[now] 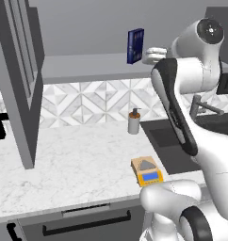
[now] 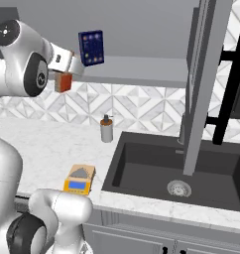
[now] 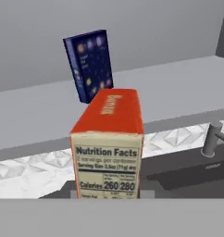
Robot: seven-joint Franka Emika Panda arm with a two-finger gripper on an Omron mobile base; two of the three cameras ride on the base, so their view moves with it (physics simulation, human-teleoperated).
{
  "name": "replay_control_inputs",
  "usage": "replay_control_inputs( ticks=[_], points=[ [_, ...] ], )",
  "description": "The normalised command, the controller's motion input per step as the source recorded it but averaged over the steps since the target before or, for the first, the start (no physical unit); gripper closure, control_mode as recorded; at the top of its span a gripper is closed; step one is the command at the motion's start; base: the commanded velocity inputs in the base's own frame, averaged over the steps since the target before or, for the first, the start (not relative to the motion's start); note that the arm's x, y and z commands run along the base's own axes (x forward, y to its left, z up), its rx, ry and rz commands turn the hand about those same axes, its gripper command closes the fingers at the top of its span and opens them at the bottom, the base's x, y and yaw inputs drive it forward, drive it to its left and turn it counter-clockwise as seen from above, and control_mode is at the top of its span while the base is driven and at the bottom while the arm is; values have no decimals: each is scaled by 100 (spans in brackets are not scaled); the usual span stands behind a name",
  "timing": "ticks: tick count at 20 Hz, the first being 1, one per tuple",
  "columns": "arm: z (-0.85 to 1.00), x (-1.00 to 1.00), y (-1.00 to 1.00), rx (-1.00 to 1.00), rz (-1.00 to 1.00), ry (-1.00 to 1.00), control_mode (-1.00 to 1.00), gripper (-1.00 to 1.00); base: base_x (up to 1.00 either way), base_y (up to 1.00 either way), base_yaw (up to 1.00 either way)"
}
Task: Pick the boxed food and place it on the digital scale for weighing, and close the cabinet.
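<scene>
The boxed food, an orange-red carton with a pale nutrition panel facing the hand camera, hangs in the air just in front of the open cabinet's shelf. My gripper is shut on the boxed food and holds it high above the counter. The digital scale lies flat near the counter's front edge, well below the carton, with nothing on its grey plate. The cabinet's grey doors stand open: one at the left, the other at the right.
A dark blue box stands upright on the shelf just behind the carton. A soap dispenser sits by the backsplash beside the dark sink and its faucet. A dark drawer lies below the counter.
</scene>
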Motion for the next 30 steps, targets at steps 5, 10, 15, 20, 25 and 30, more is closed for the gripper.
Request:
replay_control_inputs(
  ticks=[5, 10, 15, 20, 25, 30],
  points=[
    [-88, -88, -25, 0, 66, -3, -100, 100, 0, 0, 0],
    [-84, -8, -24, 0, 85, -23, -100, 100, 0, 0, 0],
    [-80, 9, -20, 1, 84, -9, -100, 100, 0, 0, 0],
    [-48, 49, -12, 2, 46, 1, -100, 100, 0, 0, 0],
    [-45, 31, -1, -1, 28, -1, -100, 100, 0, 0, 0],
    [-51, 1, 8, -15, 7, -12, -100, 100, 0, 0, 0]
  ],
)
